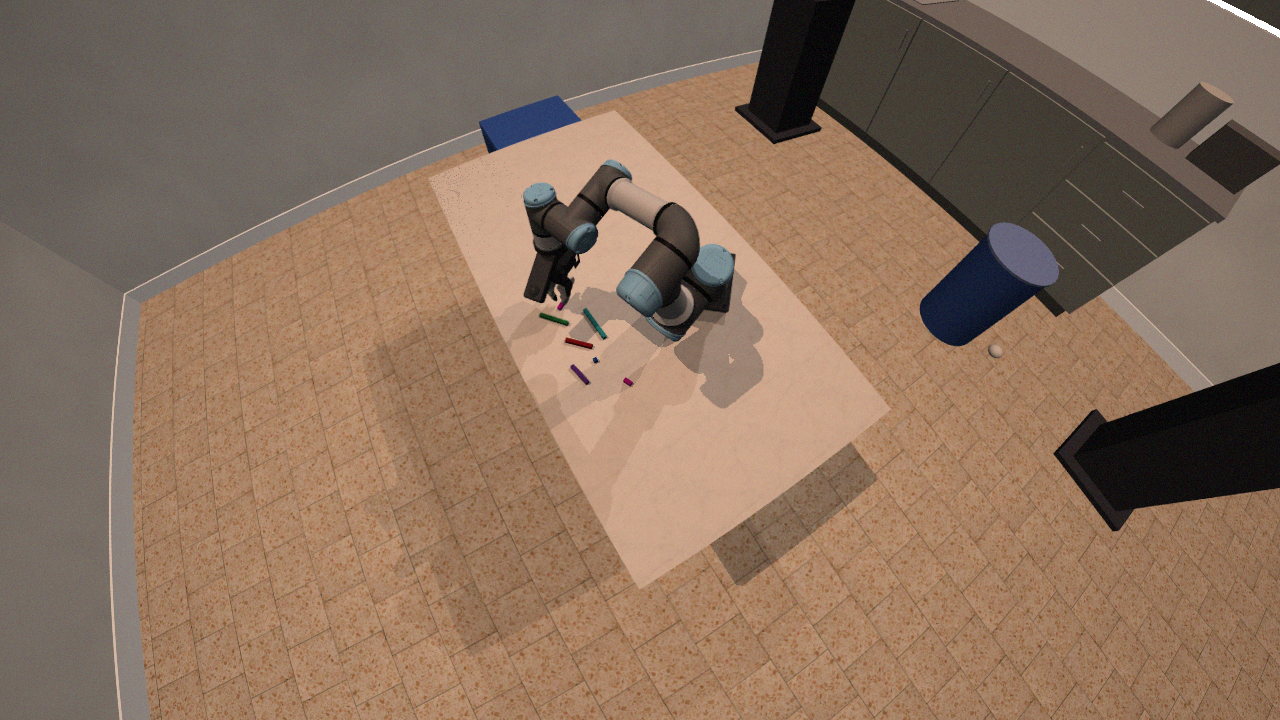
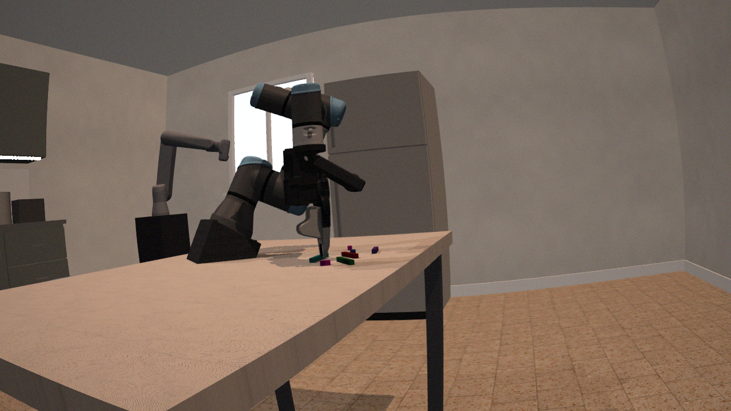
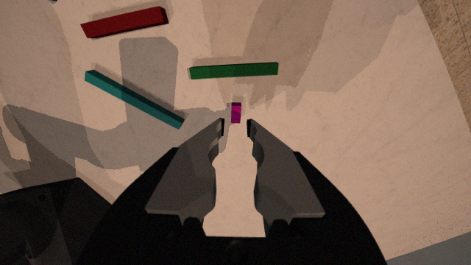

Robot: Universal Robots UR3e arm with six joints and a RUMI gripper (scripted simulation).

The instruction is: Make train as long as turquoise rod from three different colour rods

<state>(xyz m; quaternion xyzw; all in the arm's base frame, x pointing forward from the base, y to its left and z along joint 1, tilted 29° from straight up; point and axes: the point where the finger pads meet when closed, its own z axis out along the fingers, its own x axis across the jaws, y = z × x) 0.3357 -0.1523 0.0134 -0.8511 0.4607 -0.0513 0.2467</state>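
My gripper [image 3: 235, 120] is open with a narrow gap and nothing between its fingertips. It points down, low over the table, by a magenta rod [image 1: 561, 306] [image 2: 325, 262] [image 3: 235, 115] that lies just ahead of the gap in the wrist view. A green rod [image 1: 554, 318] [image 2: 345, 260] [image 3: 234, 71] lies crosswise beyond it. A turquoise rod [image 1: 594, 323] [image 3: 134, 100] lies slanted to the left in the wrist view. A red rod [image 1: 579, 342] [image 2: 350, 254] [image 3: 125, 23], a small blue rod [image 1: 596, 360], a purple rod [image 1: 580, 374] [image 2: 375, 249] and a second magenta rod [image 1: 628, 382] lie apart.
The rods lie on a pale table [image 1: 751, 483] [image 2: 153, 317], near one long edge. The arm's own base [image 2: 219, 242] stands on the table beyond the turquoise rod. A blue box [image 1: 529, 120] stands beyond the table's far end in the top view.
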